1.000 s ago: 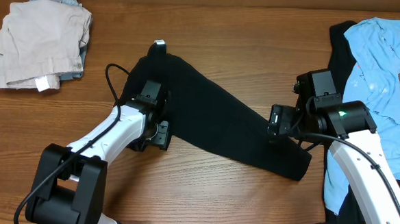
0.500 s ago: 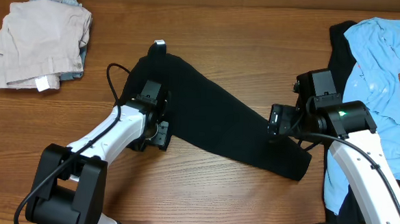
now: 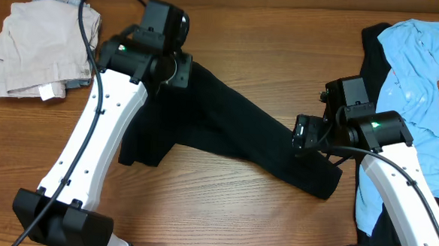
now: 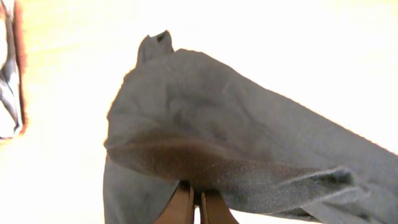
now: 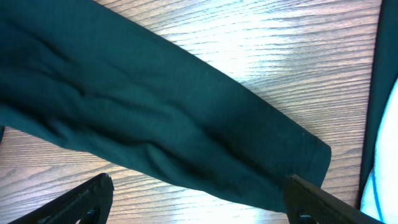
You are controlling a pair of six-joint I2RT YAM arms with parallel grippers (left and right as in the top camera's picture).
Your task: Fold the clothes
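**Item 1, black garment** [image 3: 226, 135]: lay in a long diagonal band across the middle of the table [image 3: 284, 36], from upper left to lower right. Its upper-left end was gathered and raised. One flap spread down toward the near-left. The lower-right hem lay flat on the wood, its corner near the right arm's base.

**Item 2, left gripper** [image 3: 176, 68]: stood at the garment's raised end. In the left wrist view its fingers [image 4: 186, 205] were pressed together, pinching a fold of the black cloth, which draped over them.

**Item 3, right gripper** [image 3: 303, 135]: was poised over the garment's lower-right stretch. Its fingers [image 5: 93, 196] were spread wide, one over bare wood, the other over the band's lower-right end. They were not touching the cloth.

**Item 4, light blue shirt** [image 3: 421, 88]: lay crumpled along the right edge, on top of another black piece [image 3: 372, 48].

**Item 5, beige folded pile** [image 3: 43, 50]: sat in the far-left corner, well apart from the black garment.

**Open room**: bare wood showed along the far edge between the left gripper and the blue shirt. More showed along the near edge, below the band and between the two arms.
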